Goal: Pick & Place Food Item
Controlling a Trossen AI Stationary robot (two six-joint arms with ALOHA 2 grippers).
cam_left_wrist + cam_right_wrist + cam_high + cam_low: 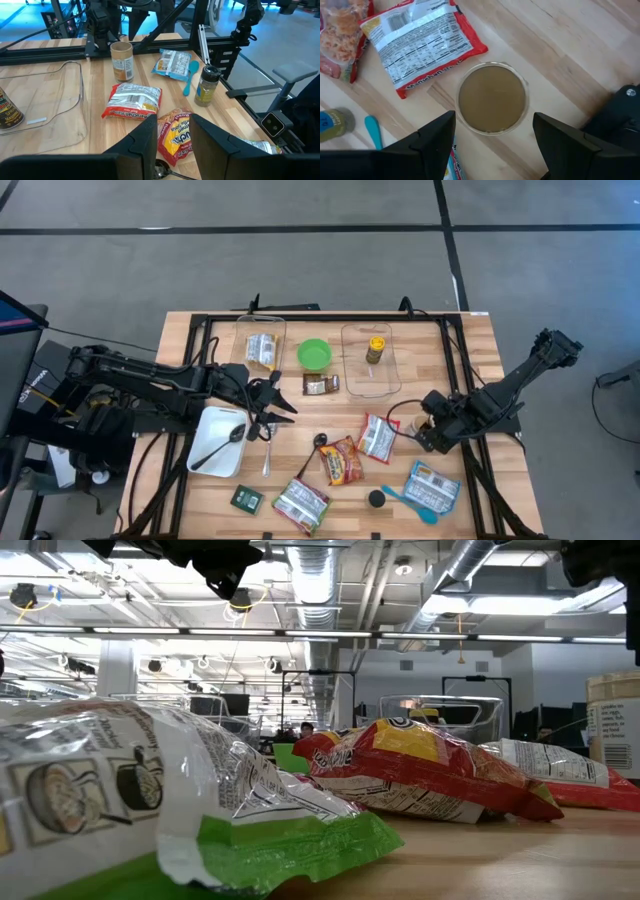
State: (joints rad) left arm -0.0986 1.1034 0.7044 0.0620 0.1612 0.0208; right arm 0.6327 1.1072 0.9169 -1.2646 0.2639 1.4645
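Directly below the right gripper (492,145), its fingers spread open, stands a round cup (492,98).

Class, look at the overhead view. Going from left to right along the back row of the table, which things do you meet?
Clear container with a silver packet → green bowl → clear container with a yellow-capped bottle.
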